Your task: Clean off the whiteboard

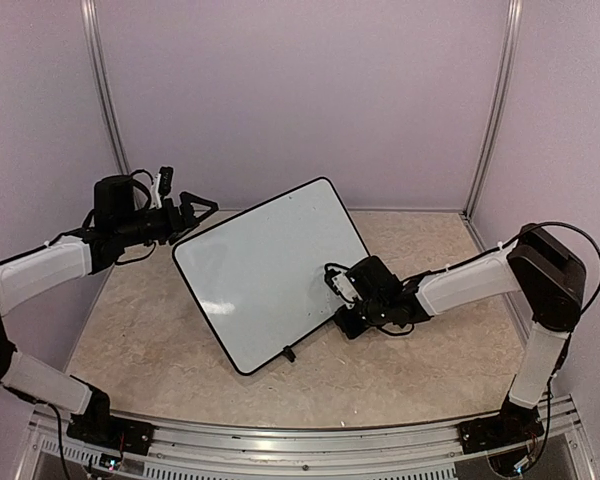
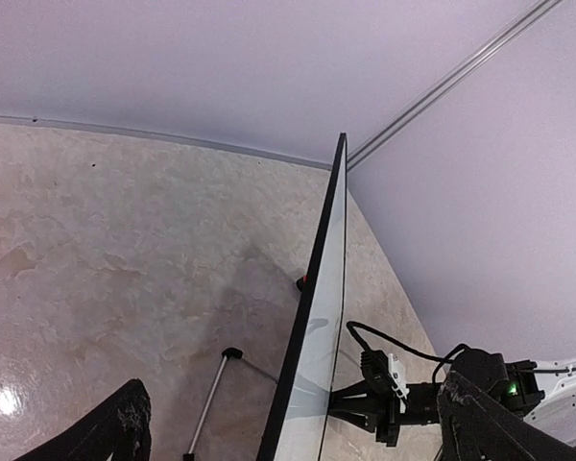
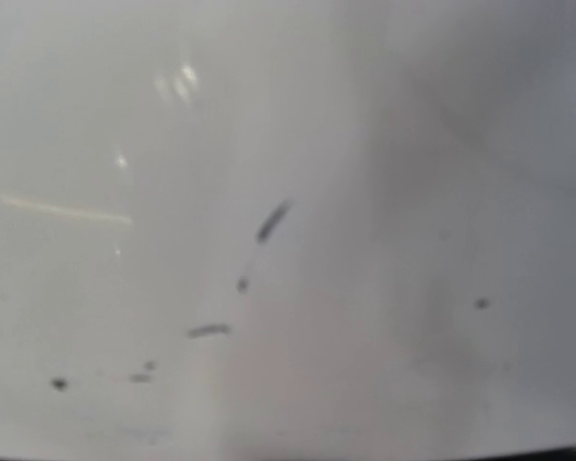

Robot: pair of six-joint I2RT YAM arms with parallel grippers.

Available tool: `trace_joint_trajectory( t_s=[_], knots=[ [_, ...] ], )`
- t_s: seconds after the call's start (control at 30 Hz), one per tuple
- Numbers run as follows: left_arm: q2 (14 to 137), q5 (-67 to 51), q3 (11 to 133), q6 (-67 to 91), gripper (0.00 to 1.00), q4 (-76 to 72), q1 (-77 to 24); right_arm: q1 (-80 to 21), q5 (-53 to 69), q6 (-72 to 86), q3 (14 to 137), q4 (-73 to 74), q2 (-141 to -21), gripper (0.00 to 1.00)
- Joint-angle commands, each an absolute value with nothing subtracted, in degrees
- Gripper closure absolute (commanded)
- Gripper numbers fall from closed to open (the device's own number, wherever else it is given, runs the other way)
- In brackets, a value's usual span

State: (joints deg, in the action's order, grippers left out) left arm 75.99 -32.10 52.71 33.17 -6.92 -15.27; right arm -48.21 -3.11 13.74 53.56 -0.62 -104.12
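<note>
The pale, stone-patterned surface point(image 1: 400, 370) carries the whiteboard point(image 1: 270, 270), which stands tilted near the middle with 1 small black foot point(image 1: 288, 353) at its near edge. It is a flat, glossy white panel with rounded corners and a thin black rim.

Near its right corner the right gripper point(image 1: 345, 285) is closed on the board's lower edge. Its wrist view shows a few dark flecks point(image 3: 272, 221) on blurred white, so the wiping looks nearly finished.

Farther back, the left gripper point(image 1: 195, 210) stands wide at the top-left corner, its fingers clear of the rim. The next pass probably needs light pressure, or the left gripper steadying the board.
</note>
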Motion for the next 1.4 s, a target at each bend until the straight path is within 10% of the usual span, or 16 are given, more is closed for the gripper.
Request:
trace_joint_trajectory(
  t_s=[0.0, 1.37],
  knots=[
    [73.8, -29.1, 52.3, 32.9, 0.01, -7.1, -13.8, -47.9, -7.1, 17.9, 56.7, 0.6, -107.1, 1.0],
    [73.0, -29.4, 51.1, 33.8, 0.01, -8.7, -10.9, -29.8, -17.0, 28.5, 88.4, 14.4, -128.1, 1.0]
  ],
)
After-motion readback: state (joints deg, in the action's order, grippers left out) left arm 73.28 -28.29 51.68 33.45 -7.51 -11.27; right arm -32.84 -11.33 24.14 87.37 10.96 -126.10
